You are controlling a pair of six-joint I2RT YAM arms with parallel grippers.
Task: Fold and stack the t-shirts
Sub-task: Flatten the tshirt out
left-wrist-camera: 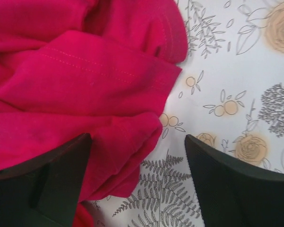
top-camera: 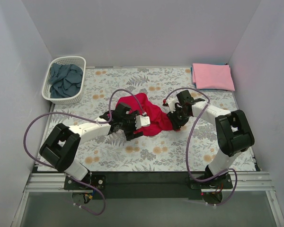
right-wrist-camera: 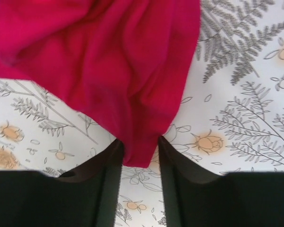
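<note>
A bright red t-shirt lies crumpled in the middle of the floral cloth. My left gripper is at its left side, open; in the left wrist view the red shirt's hem lies against the left finger and partway into the gap. My right gripper is at the shirt's right edge. In the right wrist view a bunched corner of the red shirt sits between the closing fingertips, not yet pinched. A folded pink t-shirt lies at the back right. A dark slate-blue t-shirt lies in the basket.
The white lattice basket stands at the back left corner. White walls close in the table on three sides. Purple cables loop over both arms. Bare floral cloth shows in front of the red shirt and between it and the pink one.
</note>
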